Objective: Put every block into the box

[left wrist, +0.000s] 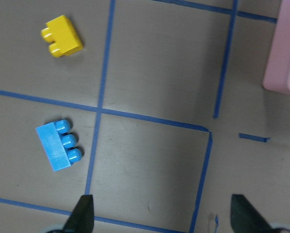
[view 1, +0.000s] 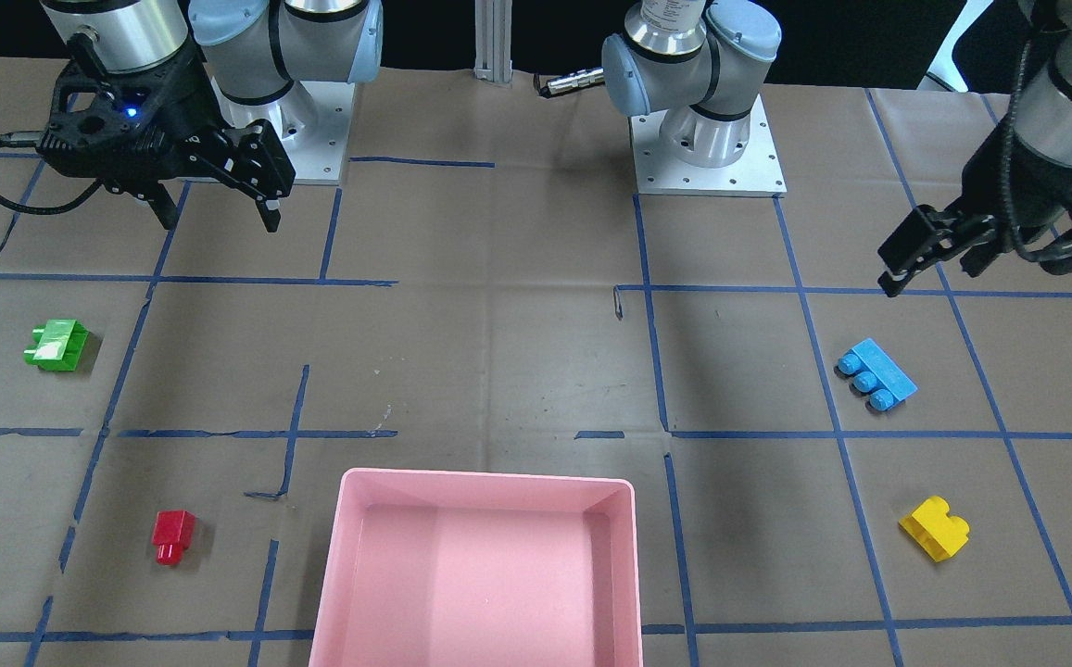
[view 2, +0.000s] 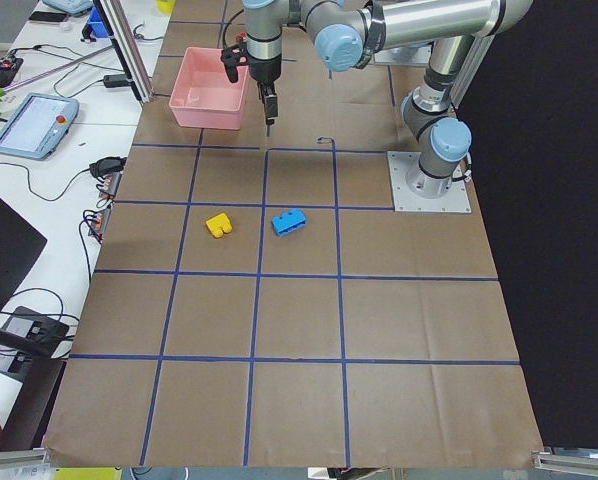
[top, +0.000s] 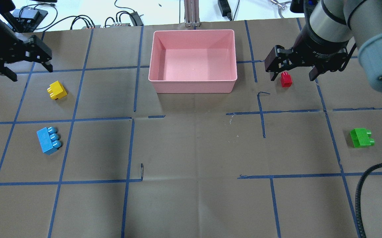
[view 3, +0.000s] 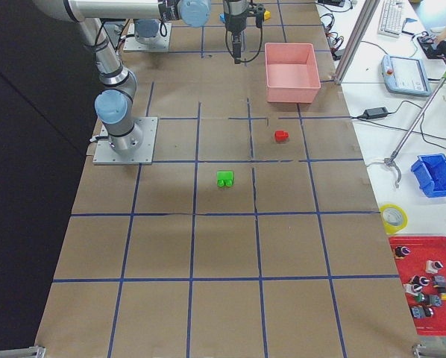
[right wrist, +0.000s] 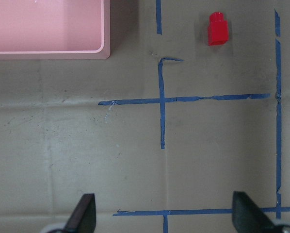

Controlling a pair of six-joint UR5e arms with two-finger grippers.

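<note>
Light-blue, three studs in a row, the longest block (top: pixel 49 140) lies on the brown paper (top: pixel 191 148) nearest the robot, on the robot's side of the left gripper (top: pixel 32 74) and a little inward of it. In the left wrist view it sits ahead of the left-hand fingertip (left wrist: pixel 84 216). Across the table the translucent green two-stud block (top: pixel 361 138) lies about as near, well apart from the right gripper (view 1: pixel 220 226), back toward the robot and outward of it. Farther on, the yellow two-stud block (top: pixel 57 90) rests near the left gripper, just inward of its wide-spread fingers. The small red one-stud block (top: pixel 286 79) lies on the paper ahead of the right gripper. In the overhead view it seems framed by the fingers, but the front view shows it far from them. All four blocks lie with their studs pointing sideways along the paper. Both grippers hang above the table with fingers spread wide, gripping nothing. Between the two grippers and farthest out stands the box (top: pixel 192 86), a shallow pink tray with a rounded rim, with no block inside, inward of each gripper.
</note>
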